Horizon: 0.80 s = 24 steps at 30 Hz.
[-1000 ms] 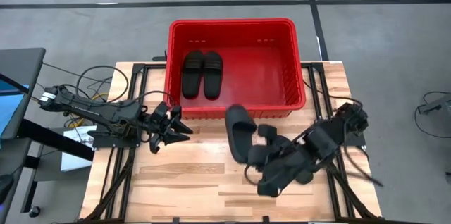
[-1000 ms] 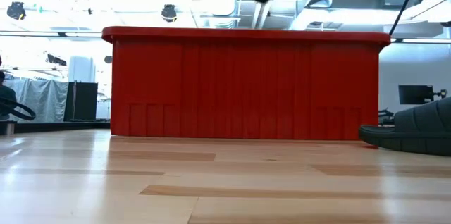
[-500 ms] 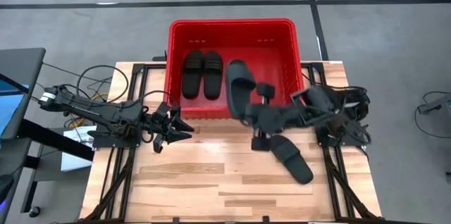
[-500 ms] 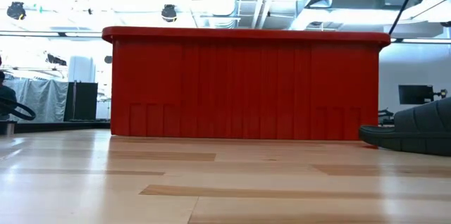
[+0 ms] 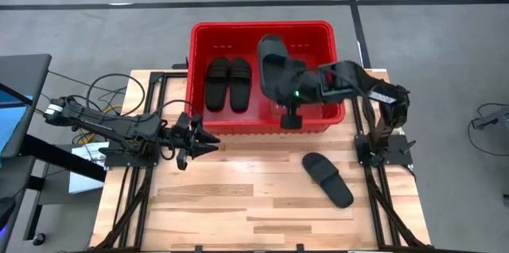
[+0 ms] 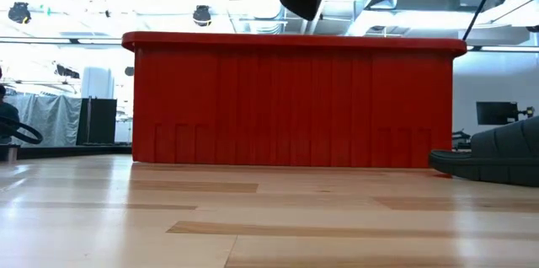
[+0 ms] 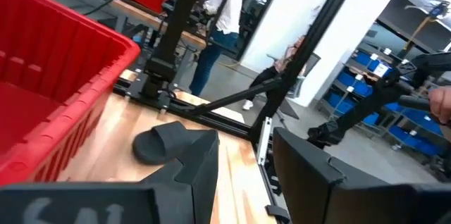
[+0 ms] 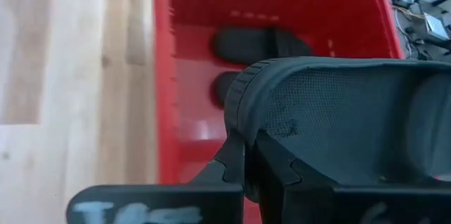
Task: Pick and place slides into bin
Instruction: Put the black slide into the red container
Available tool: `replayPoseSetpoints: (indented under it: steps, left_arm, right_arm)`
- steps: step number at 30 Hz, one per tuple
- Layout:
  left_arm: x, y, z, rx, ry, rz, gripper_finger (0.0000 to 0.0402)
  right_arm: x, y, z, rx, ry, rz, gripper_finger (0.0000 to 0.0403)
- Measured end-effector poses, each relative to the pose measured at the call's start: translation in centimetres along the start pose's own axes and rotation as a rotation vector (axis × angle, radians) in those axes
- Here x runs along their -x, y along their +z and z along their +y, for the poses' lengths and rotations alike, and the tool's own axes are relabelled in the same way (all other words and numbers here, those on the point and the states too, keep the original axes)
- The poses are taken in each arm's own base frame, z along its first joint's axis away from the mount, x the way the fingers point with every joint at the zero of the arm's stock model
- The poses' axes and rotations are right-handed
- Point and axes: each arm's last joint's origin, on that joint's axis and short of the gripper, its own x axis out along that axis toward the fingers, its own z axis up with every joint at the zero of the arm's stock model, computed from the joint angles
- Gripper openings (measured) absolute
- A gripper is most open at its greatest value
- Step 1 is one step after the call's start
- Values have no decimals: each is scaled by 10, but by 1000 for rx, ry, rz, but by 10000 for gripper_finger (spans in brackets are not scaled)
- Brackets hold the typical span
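Note:
The red bin [image 5: 318, 54] stands at the table's far middle. Two black slides [image 5: 227, 83] lie side by side, soles down, on its floor at the left. My right gripper [image 5: 283, 95] is shut on a third slide [image 5: 272, 66] held over the bin's middle; this slide fills the right wrist view [image 8: 338, 118]. A fourth slide [image 5: 328, 179] lies flat on the table in front of the bin, at the right. My left gripper [image 5: 203, 138] is open and empty by the bin's near left corner; it also shows in the left wrist view [image 7: 246, 182]. My right gripper pinches the rim of the slide's sole [image 8: 236, 111] between its two fingers [image 8: 276, 166], at the slide's near end, away from the strap. The fingers come slanting down from the table's right. The slide is lifted clear above the bin, its length running near to far.
The bin's near wall [image 6: 295, 104] rises well above the tabletop. The fourth slide shows at the right in the low view [image 6: 497, 154] and in the left wrist view [image 7: 165, 143]. Bare wood lies in front of the bin [image 5: 238, 197]. A person stands beyond the table [image 7: 222, 13].
My right gripper has swung up from the table's near right toward the far edge, carrying the third slide from in front of the bin to above its middle. The slide has stayed in the hold and lifted clear. The fourth slide, earlier under the arm, now shows.

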Motion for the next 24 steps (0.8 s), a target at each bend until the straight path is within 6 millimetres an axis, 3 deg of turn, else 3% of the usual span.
replayPoseSetpoints:
  steps: [12, 24]
  left_arm:
    - [0, 1, 1, -8, 46, -22, 125]
    - [0, 1, 1, 1, 51, -26, 125]
  right_arm:
    - [-39, -19, -56, 19, -7, 95, 0]
    - [-95, -40, -74, 15, 18, 180, 0]
